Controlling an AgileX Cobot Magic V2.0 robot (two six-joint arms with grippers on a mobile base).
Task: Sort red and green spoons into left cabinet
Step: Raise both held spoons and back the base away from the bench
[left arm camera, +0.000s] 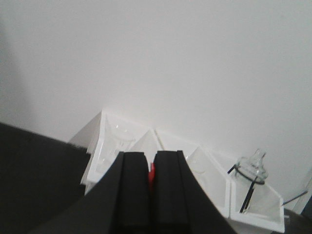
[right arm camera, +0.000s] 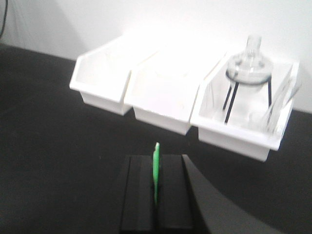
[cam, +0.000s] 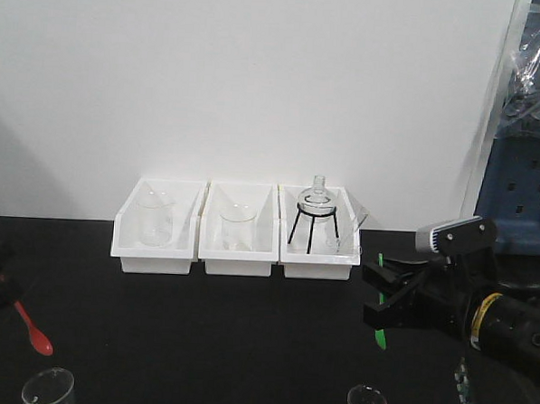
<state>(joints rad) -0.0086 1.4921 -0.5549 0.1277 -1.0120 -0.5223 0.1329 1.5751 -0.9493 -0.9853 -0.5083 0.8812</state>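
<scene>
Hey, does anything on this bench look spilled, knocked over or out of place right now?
Nothing stands out. The white bins sit in a straight row, the beakers inside upright, no spill visible. The left gripper holds the red spoon, the right gripper the green spoon.

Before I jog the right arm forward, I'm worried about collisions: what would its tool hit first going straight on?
Probably the middle white bin: the right tool, shut on the green spoon, points at its front wall across the black table. Depth is unclear.
</scene>
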